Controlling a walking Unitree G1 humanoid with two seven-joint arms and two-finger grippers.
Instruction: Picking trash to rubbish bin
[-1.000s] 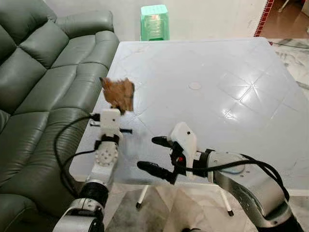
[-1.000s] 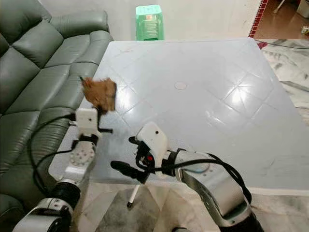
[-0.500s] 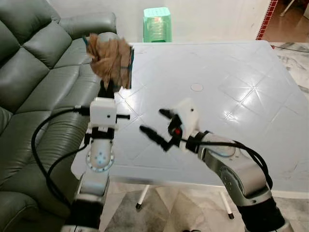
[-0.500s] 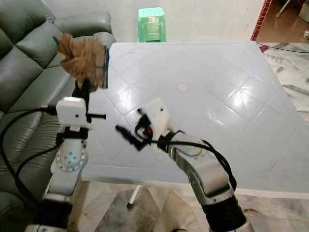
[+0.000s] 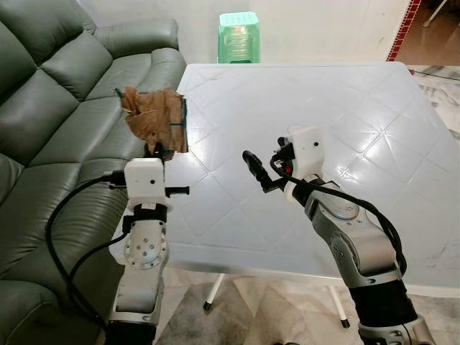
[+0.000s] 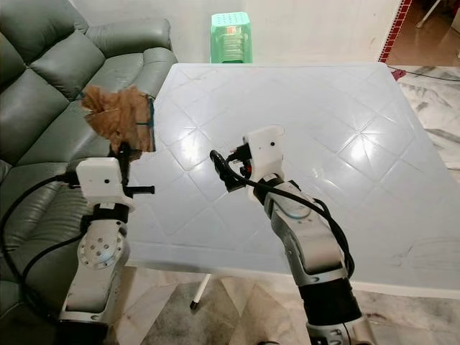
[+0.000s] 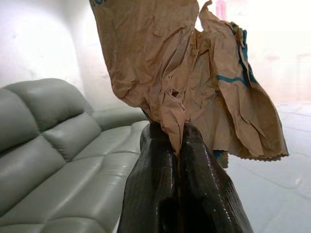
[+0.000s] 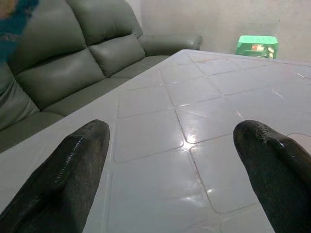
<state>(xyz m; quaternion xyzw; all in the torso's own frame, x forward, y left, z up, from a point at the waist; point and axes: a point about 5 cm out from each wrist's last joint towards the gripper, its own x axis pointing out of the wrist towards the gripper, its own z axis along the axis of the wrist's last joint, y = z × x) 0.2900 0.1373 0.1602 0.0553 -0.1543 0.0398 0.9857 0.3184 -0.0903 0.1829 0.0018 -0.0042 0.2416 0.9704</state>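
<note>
Bare white table point(image 5: 345, 93) ahead; green sofa point(image 5: 65, 108) crowds its left edge.

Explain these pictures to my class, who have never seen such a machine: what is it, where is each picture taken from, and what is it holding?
This is a humanoid robot with two silver arms, each ending in a pincer of two long black fingers. Two pictures come from cameras in its head, looking down at a white table, with a green sofa on the robot's left and a green stool beyond. The other two come from cameras on its wrists, looking along the fingers. The left pincer is shut on a crumpled brown paper bag, lifted up at the table's edge. The right pincer is open, holding nothing, above the tabletop.
</note>
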